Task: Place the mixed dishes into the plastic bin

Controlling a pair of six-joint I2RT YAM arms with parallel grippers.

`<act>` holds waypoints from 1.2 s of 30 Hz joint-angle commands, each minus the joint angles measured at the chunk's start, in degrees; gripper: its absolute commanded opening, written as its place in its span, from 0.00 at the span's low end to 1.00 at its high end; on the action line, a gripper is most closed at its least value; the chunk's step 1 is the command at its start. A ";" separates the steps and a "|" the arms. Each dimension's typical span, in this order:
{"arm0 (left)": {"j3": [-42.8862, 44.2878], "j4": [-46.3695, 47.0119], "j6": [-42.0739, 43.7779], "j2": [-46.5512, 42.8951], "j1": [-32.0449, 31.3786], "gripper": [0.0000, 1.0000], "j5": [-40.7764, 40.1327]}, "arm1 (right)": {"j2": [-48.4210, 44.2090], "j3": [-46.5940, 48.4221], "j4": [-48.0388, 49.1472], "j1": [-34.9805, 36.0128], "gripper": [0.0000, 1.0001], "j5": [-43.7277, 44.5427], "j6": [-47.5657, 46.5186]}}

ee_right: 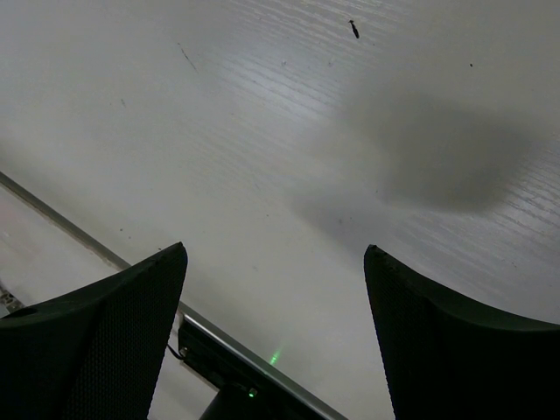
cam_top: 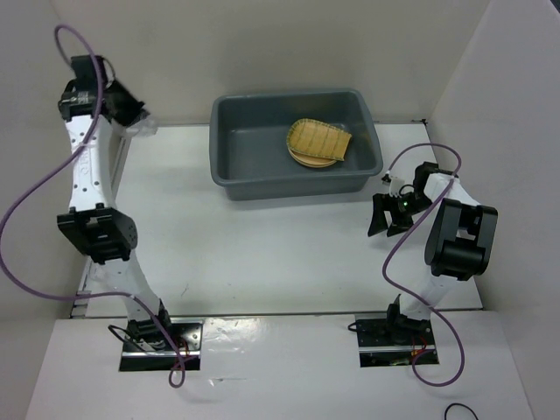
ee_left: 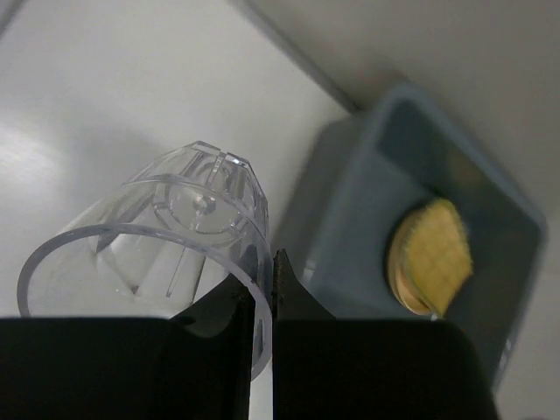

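Note:
The dark grey plastic bin [cam_top: 236, 166] stands at the back centre of the table. Inside it the woven bamboo tray [cam_top: 322, 138] lies on a tan plate [cam_top: 308, 160]. My left gripper [cam_top: 136, 121] is at the far left, level with the bin, and shut on the rim of a clear glass cup [ee_left: 166, 232], with one finger inside the rim and one outside. The left wrist view also shows the bin [ee_left: 350, 210] and the tray [ee_left: 435, 254] to the cup's right. My right gripper [cam_top: 390, 216] is open and empty over bare table, in front of the bin's right end. I see no second cup.
White walls close in the table at the left, back and right. A metal strip [ee_left: 297, 61] runs along the table's back edge. The right wrist view shows only white table [ee_right: 289, 114] and a dark base with a green light [ee_right: 274, 357].

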 commanded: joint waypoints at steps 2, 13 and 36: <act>15.67 -7.74 4.12 9.71 -12.15 0.00 6.17 | -2.96 -0.50 1.91 0.30 0.86 0.00 0.35; 41.49 -21.67 8.19 28.39 -30.17 0.00 -2.63 | -1.21 -0.50 0.86 0.30 0.86 -1.23 -1.50; 28.54 -21.67 9.42 37.09 -38.72 0.02 -12.57 | -0.06 -0.50 0.86 0.30 0.86 -1.76 -2.03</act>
